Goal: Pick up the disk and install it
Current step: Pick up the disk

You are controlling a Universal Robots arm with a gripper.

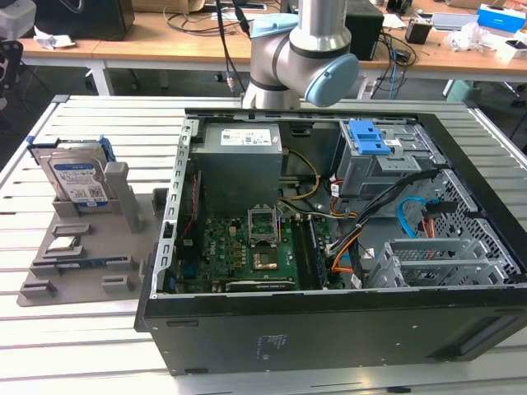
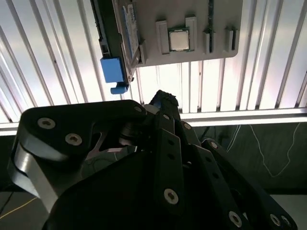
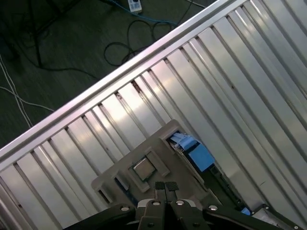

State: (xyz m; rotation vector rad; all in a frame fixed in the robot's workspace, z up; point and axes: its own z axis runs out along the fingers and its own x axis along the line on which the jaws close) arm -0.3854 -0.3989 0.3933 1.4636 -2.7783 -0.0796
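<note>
My gripper (image 3: 165, 186), closed and empty, hangs above the processor chip (image 3: 144, 168) — the disk (image 1: 78, 177) stands on edge just to one side of it.

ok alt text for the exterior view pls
An open computer case lies on a slatted metal table, its inside exposed. On the exterior view's left, the disk stands upright in a grey holder; the robot arm rises behind the case.
</note>
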